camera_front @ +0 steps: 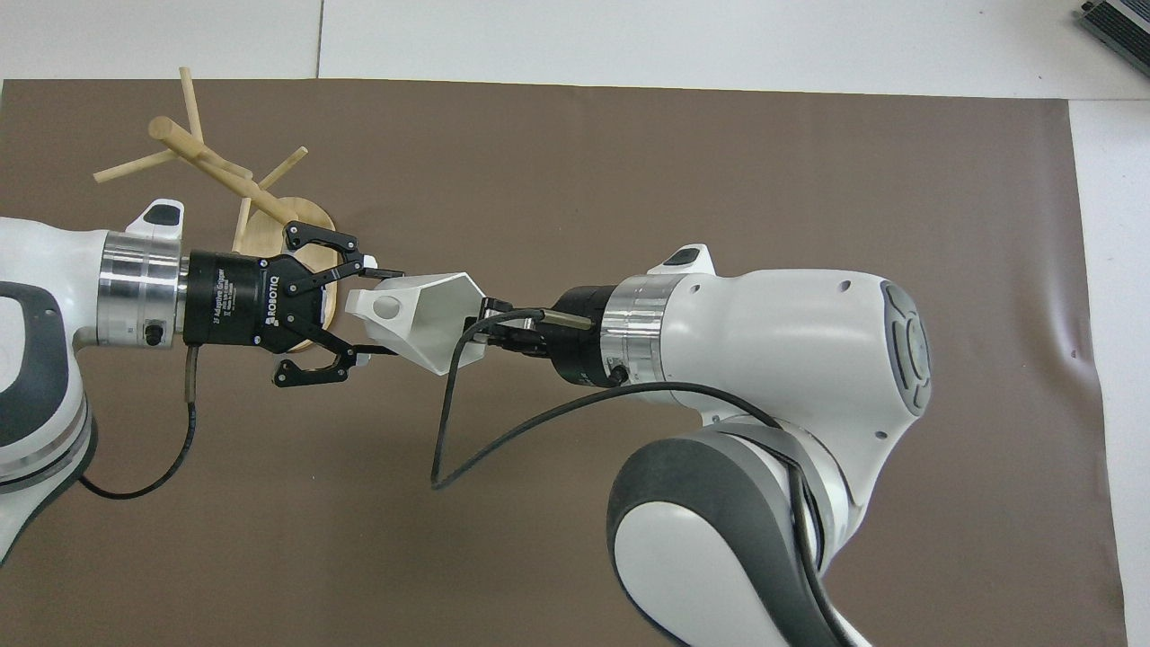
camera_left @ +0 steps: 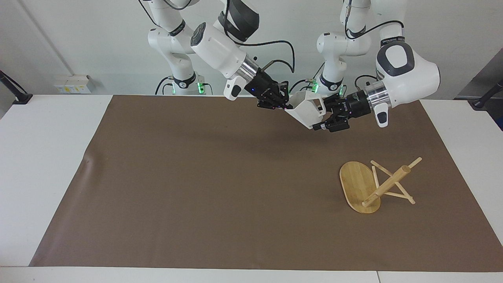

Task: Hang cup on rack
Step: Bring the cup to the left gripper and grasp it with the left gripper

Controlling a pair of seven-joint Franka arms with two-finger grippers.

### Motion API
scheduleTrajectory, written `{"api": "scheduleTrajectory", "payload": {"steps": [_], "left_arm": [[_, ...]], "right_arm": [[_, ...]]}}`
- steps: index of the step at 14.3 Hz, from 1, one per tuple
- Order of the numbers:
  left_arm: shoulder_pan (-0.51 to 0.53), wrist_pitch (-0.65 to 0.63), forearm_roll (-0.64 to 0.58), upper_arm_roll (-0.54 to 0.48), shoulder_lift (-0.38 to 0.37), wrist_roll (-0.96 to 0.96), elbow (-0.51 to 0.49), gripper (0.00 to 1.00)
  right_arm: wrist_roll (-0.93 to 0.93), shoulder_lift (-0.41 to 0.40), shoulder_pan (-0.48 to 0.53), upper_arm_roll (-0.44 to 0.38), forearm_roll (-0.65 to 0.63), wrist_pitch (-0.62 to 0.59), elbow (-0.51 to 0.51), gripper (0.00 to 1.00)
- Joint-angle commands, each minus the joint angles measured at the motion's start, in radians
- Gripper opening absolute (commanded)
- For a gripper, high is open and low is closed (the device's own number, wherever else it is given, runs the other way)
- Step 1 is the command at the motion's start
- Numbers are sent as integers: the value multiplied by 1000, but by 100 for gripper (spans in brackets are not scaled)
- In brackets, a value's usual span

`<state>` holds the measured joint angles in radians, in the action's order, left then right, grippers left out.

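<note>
Cup: small matte white faceted mug with a blocky handle pierced by a round hole (camera_left: 307,111) (camera_front: 420,318), held in the air over the brown mat, upper centre of the facing view, left of centre in the overhead view; tilted, handle toward the left arm's end of the table.
Right gripper: black two-finger gripper of the right arm (camera_left: 283,103) (camera_front: 478,325), pinching the mug's rim from the side away from the handle; black cable looping below the wrist.
Left gripper: black two-finger gripper of the left arm (camera_left: 320,116) (camera_front: 375,311), fingers spread, one on either side of the handle end of the mug; contact with the mug cannot be told.
Writing: white lettering "ROBOTIQ" and a smaller line reading roughly "2F Adaptive Gripper" on the left gripper's body in the overhead view; small dark mark low on the mug in the facing view, unreadable.
Rack: light bamboo mug tree with flat oval base, thick round post and thin peg sticks (camera_left: 377,184) (camera_front: 212,166), lower right of the facing view, upper left of the overhead view; standing upright, base flat on the mat, post rising, pegs in the air; no mug on it.
Mat: large brown sheet (camera_left: 204,188) (camera_front: 719,180) over the white table (camera_left: 43,157).
</note>
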<state>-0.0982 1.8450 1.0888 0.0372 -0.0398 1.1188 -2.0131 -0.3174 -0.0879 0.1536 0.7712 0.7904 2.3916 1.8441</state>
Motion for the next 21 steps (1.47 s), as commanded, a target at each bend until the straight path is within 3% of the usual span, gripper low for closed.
{"api": "scheduleTrajectory", "payload": {"steps": [1, 2, 4, 5, 7, 12, 14, 18, 21], "left_arm": [[-2, -3, 0, 0, 15, 13, 28, 0], [0, -1, 0, 0, 15, 13, 30, 0], [5, -3, 0, 0, 15, 16, 27, 0], [6, -3, 0, -2, 14, 18, 27, 0], [6, -3, -1, -2, 12, 25, 24, 0], [6, -4, -35, -3, 0, 38, 4, 0], [9, 0, -87, -3, -8, 88, -12, 0], [9, 40, -226, -3, -3, 169, -15, 0], [9, 161, -256, -3, -6, 300, -58, 0]], "right_arm": [[1, -1, 6, 22, 16, -11, 0, 0], [0, -1, 6, 22, 16, -11, -2, 0], [0, -1, 6, 22, 16, -12, 0, 9], [-2, -1, 6, 22, 16, -12, 0, 23], [-2, 0, 6, 22, 16, -14, 0, 41], [-2, -1, 7, 20, 16, -12, 0, 69], [0, -1, 7, 20, 16, -12, 0, 86], [1, -1, 9, 20, 16, -12, 0, 100], [1, -1, 9, 19, 16, -12, -2, 100]]}}
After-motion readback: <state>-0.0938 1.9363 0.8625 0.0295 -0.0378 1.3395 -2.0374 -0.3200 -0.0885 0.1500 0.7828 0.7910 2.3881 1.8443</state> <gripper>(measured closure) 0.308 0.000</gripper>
